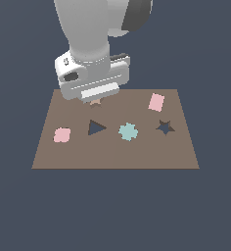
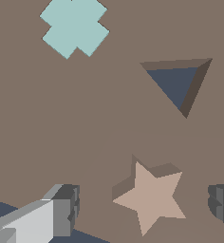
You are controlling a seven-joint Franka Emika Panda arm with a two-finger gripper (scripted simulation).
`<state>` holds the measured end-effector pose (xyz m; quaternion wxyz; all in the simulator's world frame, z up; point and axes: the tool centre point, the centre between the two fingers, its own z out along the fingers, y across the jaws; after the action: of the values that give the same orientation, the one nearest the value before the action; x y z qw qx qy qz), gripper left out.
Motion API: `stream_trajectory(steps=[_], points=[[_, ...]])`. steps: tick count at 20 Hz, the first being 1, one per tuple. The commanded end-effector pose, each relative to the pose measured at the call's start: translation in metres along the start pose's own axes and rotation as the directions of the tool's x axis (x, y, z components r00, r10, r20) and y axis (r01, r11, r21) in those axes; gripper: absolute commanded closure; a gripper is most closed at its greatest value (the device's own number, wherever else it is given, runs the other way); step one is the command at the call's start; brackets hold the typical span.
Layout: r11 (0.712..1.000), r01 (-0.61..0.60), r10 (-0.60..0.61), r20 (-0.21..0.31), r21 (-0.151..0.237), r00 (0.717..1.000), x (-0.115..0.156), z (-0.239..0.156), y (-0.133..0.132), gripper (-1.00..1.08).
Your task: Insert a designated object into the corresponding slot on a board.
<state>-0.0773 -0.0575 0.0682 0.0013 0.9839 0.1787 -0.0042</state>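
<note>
The designated object, a small tan star piece [image 2: 152, 197], lies flat on the brown board [image 2: 61, 118], near its far edge toward the exterior view's left. My gripper [image 2: 144, 206] hangs low over it and is open. One finger [image 2: 66, 209] stands on each side of the star with a gap, and neither touches it. In the exterior view the hand covers most of the star [image 1: 95, 102]. The slot, a dark star-shaped cutout [image 1: 165, 127], lies on the board's [image 1: 137, 154] side toward the exterior view's right, well away from the gripper [image 1: 94, 100].
A dark triangular cutout [image 1: 95, 128] lies just in front of the gripper. A teal cross piece [image 1: 128, 131] sits mid-board. There is a pink rounded square [image 1: 62, 135] at the left and a pink rectangle [image 1: 156, 102] at the far right. The wrist view also shows the triangular cutout [image 2: 180, 83] and the teal cross [image 2: 74, 26].
</note>
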Motion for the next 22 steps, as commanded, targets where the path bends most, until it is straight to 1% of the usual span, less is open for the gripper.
stream_trajectory(steps=[1, 8, 14, 22], points=[[0.999, 0.034, -0.034, -0.004, 0.0, 0.999, -0.006, 0.007, 0.003, -0.92], [0.997, 0.081, -0.081, -0.009, 0.0, 0.997, -0.014, 0.017, 0.007, -0.92], [0.997, 0.081, -0.081, -0.008, 0.001, 0.997, -0.014, 0.019, 0.008, -0.92], [0.996, 0.084, -0.084, -0.009, 0.0, 0.996, -0.014, 0.038, 0.008, -0.92]])
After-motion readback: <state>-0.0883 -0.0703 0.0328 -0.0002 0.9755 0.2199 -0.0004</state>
